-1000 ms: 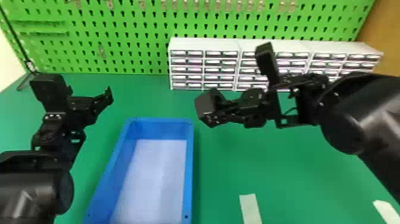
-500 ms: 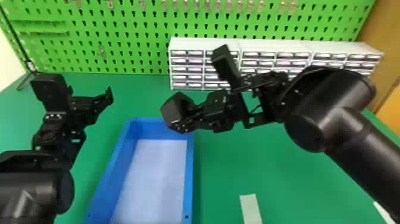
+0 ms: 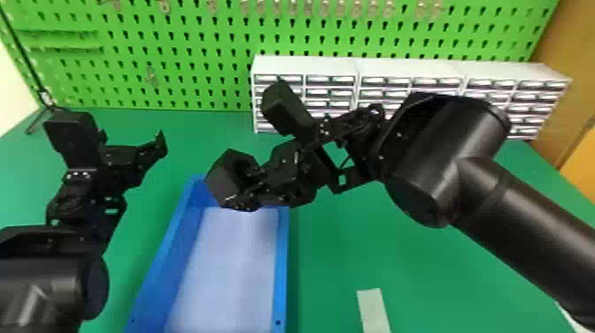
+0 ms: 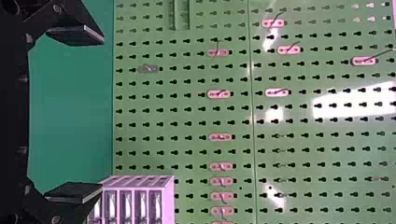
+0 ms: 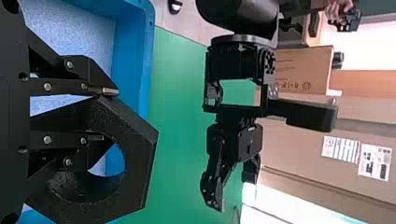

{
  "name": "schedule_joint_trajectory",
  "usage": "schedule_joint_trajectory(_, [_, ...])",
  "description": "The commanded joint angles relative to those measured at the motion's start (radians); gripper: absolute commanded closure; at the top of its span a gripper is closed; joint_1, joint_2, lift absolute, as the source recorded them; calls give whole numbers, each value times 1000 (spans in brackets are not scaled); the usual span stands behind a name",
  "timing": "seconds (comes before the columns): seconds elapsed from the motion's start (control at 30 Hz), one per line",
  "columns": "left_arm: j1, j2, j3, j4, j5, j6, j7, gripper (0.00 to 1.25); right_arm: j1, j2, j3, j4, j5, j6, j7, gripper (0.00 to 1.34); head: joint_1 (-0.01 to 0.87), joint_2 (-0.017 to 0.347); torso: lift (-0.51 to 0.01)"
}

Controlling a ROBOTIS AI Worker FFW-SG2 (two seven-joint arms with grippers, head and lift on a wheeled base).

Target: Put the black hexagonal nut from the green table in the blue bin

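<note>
Over the green counter, the blue bin offers a long target, yet the black hexagonal nut hangs above its far end, up in the air, overlapping the far wall in the head view. The biggest risk, then, is letting go there: the nut could strike that wall and tumble onto the counter, and a spot nearer the bin's middle would seem safer. Next comes a clash of arms if the right one swings too far across, since the left gripper waits beside the bin, its fingers apart with nothing between them. A smaller worry is the grip. The right gripper has its fingers clamped on one wall of the nut, one reaching into the hole and the other outside, so the off-centre weight might make it pivot or slip. Least of all, a drop from high up could make it bounce. As for writing, a brown carton bears dark print, and smaller white labels sit on cardboard nearby; no wording is given here.
</note>
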State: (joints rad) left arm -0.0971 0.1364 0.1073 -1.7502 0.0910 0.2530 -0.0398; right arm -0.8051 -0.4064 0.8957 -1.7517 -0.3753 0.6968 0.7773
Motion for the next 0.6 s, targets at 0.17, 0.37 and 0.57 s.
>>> schedule_joint_trajectory(0.17, [0,14,-8,0,13,8,0,170,-74,6,98,1,-1,-34,-6,1099,683,28,-96])
schedule_joint_trajectory(0.37, [3,17,-6,0,16,8,0,170,-88,3,112,1,-1,-40,-10,1099,683,28,-96])
schedule_joint_trajectory(0.57, [3,17,-6,0,16,8,0,170,-86,3,112,1,-1,-40,-10,1099,683,28,-96])
